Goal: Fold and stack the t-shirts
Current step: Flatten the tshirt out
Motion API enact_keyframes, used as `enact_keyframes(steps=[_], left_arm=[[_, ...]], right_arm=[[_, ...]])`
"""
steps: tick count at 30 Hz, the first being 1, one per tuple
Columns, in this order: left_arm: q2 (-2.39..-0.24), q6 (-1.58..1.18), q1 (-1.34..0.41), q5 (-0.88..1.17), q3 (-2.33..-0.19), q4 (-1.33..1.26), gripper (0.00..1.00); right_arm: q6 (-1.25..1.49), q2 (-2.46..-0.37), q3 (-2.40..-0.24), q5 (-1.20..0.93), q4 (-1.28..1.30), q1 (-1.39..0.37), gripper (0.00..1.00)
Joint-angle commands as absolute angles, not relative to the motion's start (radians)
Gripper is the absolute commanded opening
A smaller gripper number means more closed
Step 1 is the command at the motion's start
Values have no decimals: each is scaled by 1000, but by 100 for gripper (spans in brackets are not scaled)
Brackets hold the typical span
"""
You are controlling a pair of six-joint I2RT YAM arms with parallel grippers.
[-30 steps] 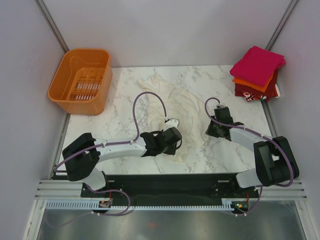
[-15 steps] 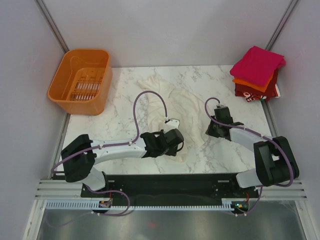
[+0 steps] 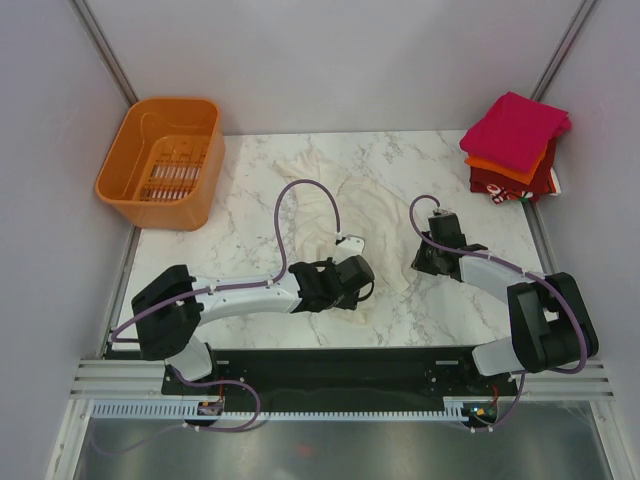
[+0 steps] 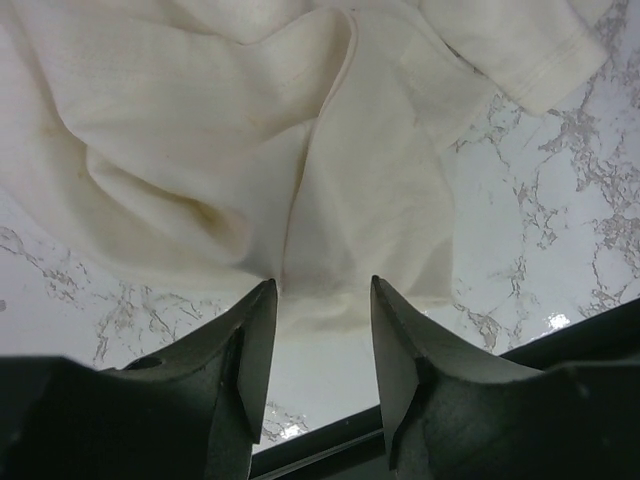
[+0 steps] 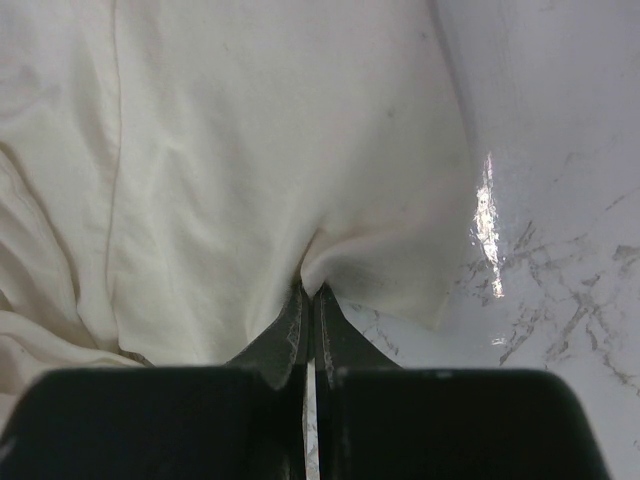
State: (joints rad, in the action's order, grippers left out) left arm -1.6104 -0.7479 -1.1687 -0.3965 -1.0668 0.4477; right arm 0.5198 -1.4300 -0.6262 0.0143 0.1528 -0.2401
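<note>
Cream shirt [image 3: 370, 210] crumpled mid-frame, grippers at its lower edge.
Left gripper [image 4: 320, 285] spread, right gripper [image 5: 310, 290] pinching cloth; orange basket [image 3: 150, 205] upper left, folded stack [image 3: 512, 140] upper right.

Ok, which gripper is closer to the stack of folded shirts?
Right. The right gripper pinches the cream shirt, nearer and left of the stack; the left gripper is farther left, at the shirt's near edge.

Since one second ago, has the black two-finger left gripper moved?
Yes. The left gripper has shifted slightly rightward in the top view, farther from the orange plastic slotted basket, above the near edge of the cream-white cloth t-shirt.
</note>
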Motion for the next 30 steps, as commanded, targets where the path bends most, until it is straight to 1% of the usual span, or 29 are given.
enact_keyframes(steps=[1, 5, 12, 15, 16, 19, 22, 30], left_arm=[[-1602, -778, -1178, -468, -1091, 460, 51], [-1597, -764, -1178, -489, -1092, 472, 55], [-1629, -755, -1180, -463, -1103, 469, 55], [-1638, -749, -1193, -465, -1117, 472, 51], [-1641, -747, -1204, -471, -1127, 472, 47], [-1654, -742, -1219, -483, -1141, 472, 40], [-1667, -753, -1224, -488, -1149, 479, 38], [-1680, -767, -1224, -529, -1147, 514, 38]], right_arm=[[511, -1454, -598, 2, 181, -241, 0], [509, -1454, -600, 2, 179, -242, 0], [509, -1454, -600, 2, 179, -242, 0], [509, -1454, -600, 3, 179, -241, 0], [509, -1454, -600, 2, 179, -239, 0], [509, -1454, -600, 3, 179, -241, 0], [509, -1453, -600, 2, 179, -241, 0], [509, -1454, -600, 3, 178, -239, 0]])
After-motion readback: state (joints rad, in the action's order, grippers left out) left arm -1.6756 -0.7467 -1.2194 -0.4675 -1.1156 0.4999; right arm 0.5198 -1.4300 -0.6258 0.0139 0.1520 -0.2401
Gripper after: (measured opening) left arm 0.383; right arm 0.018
